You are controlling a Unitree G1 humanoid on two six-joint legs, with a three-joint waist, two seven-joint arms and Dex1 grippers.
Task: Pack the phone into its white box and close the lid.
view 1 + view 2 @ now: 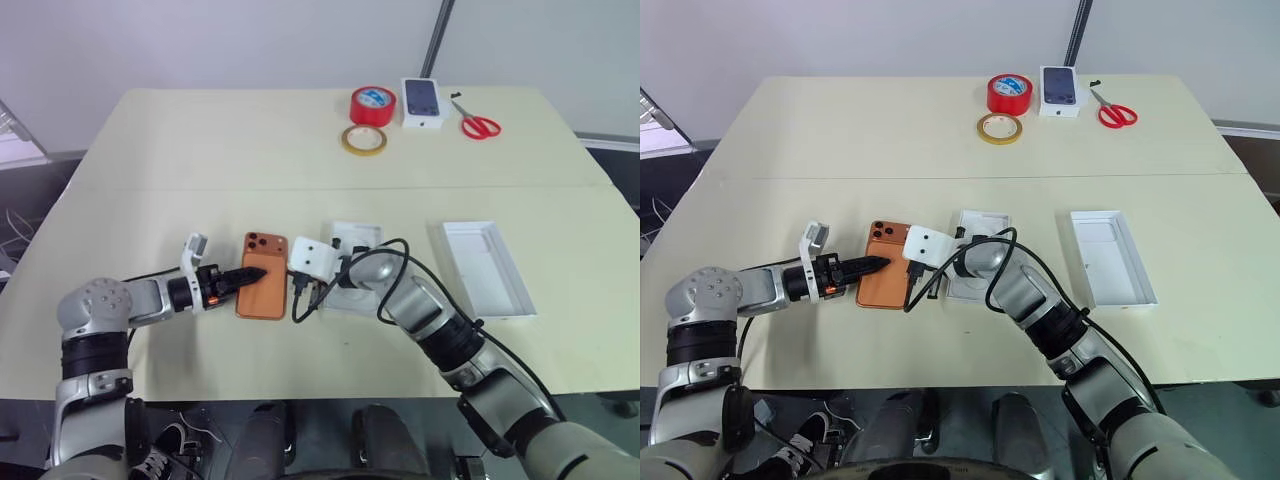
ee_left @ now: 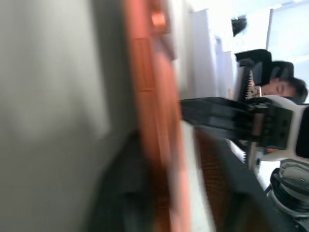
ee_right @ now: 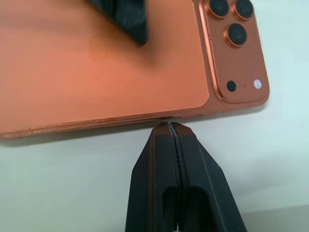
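Silver-grey jointed arms, black looping cables, black fingers [image 3: 159,164], seemingly orange-trimmed wrist

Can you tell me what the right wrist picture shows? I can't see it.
A flat orange phone lies on a pale table, camera lenses up. The right pincer, shut, touches its long edge.

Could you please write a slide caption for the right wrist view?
Shut right hand rests its tips against the long edge of the camera-up orange phone lying on the table.
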